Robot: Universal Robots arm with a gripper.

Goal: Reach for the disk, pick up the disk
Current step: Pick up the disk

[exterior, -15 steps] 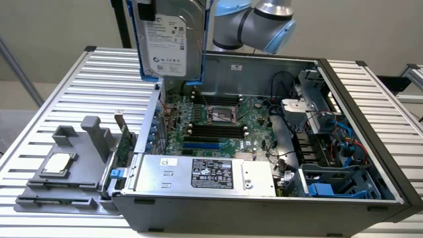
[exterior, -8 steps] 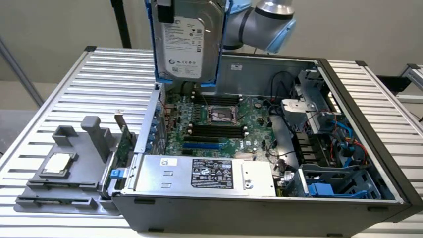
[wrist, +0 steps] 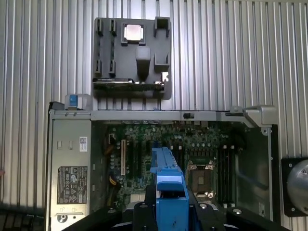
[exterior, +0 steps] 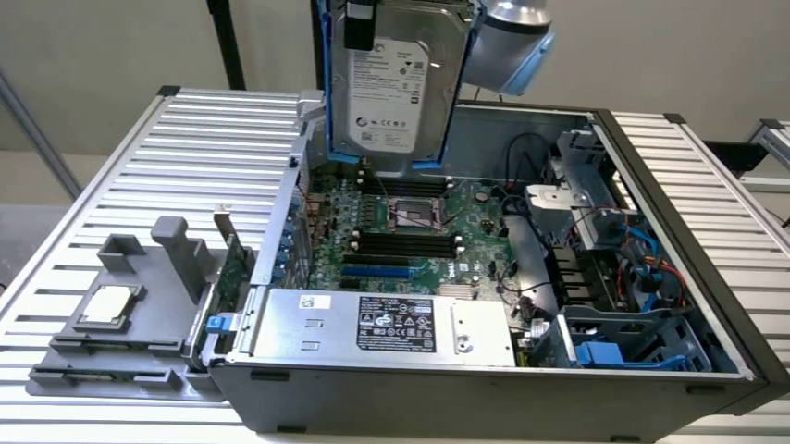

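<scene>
The disk [exterior: 392, 79], a silver-grey hard drive with a white label and blue side rails, hangs upright in the air above the back of the open computer case [exterior: 494, 370]. My gripper [exterior: 370, 20] is shut on its top end, and a black finger [exterior: 358, 26] lies against the labelled face. In the wrist view the disk is edge-on as a blue rail [wrist: 166, 178], clamped between my gripper [wrist: 169, 211] with its dark fingers on either side, over the motherboard [wrist: 192, 154].
The case lies open on a slatted metal table [exterior: 210, 139], showing the motherboard [exterior: 408, 231], the power supply [exterior: 383, 324] and a drive bay with blue caddies [exterior: 630, 347]. A grey fixture [exterior: 124, 324] at the exterior view's left holds a small square CPU chip [exterior: 105, 305].
</scene>
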